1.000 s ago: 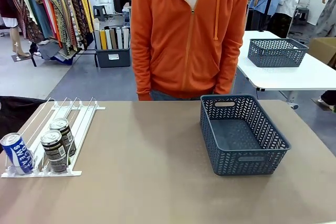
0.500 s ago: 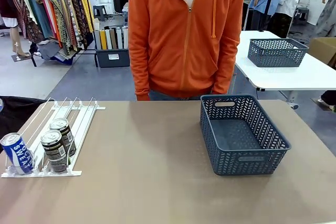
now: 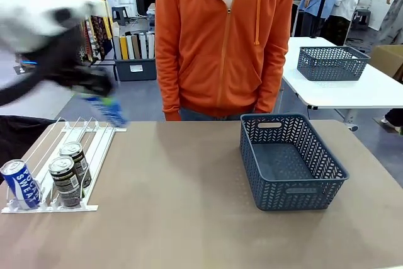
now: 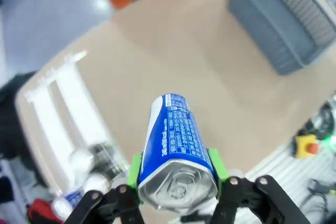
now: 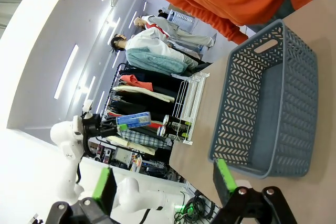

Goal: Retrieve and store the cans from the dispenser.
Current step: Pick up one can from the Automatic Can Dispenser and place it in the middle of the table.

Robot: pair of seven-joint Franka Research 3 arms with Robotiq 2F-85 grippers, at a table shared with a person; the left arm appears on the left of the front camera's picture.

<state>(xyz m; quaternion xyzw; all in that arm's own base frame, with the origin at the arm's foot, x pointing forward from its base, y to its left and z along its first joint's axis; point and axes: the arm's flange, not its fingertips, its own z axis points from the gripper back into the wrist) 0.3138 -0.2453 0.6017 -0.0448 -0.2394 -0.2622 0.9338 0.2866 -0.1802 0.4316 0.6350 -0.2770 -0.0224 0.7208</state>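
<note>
Three cans [image 3: 66, 181] sit at the near end of the dispenser [image 3: 96, 146], near-left corner of the bench [image 3: 182, 231]; right gripper [image 5: 164, 181] spread apart; above the left edge, left gripper [image 4: 177, 170] clamps a blue can [image 4: 176, 129]; carry it level to the right-edge basket [image 3: 302, 197], lower well inside before letting go

Seemingly a clothing lab: garment rack [image 5: 138, 94], work table [image 3: 189, 231].

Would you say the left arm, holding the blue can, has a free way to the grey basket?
Probably yes. The left gripper is shut on the blue can, high near the dispenser, and the bare table between it and the open-topped basket holds nothing in the way.
</note>
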